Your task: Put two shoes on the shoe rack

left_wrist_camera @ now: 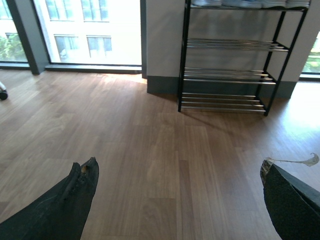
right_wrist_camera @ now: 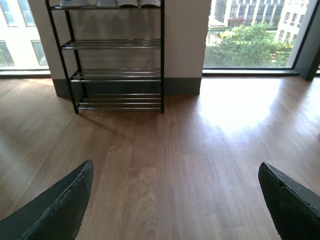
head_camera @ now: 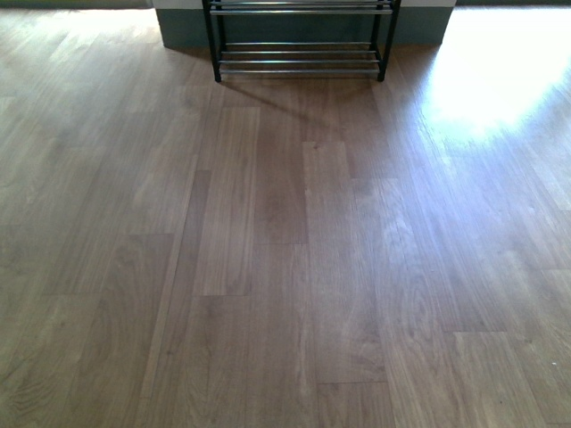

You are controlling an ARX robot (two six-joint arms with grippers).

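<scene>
The shoe rack (head_camera: 299, 55), with a black frame and chrome bars, stands against the far wall; the front view shows only its lowest shelves. It also shows in the left wrist view (left_wrist_camera: 227, 75) and in the right wrist view (right_wrist_camera: 117, 75), several tiers high. White soles of shoes (right_wrist_camera: 111, 3) line its top shelf, also seen in the left wrist view (left_wrist_camera: 250, 3); which shoes they are I cannot tell. My left gripper (left_wrist_camera: 180, 167) is open and empty above bare floor. My right gripper (right_wrist_camera: 176, 172) is open and empty too. No arm shows in the front view.
Wooden plank floor (head_camera: 285, 267) stretches between me and the rack. A bright sun patch (head_camera: 500, 71) lies at the right. Large windows (left_wrist_camera: 90, 30) flank the wall pillar behind the rack. A small dark wheel (left_wrist_camera: 3, 94) sits at the far left.
</scene>
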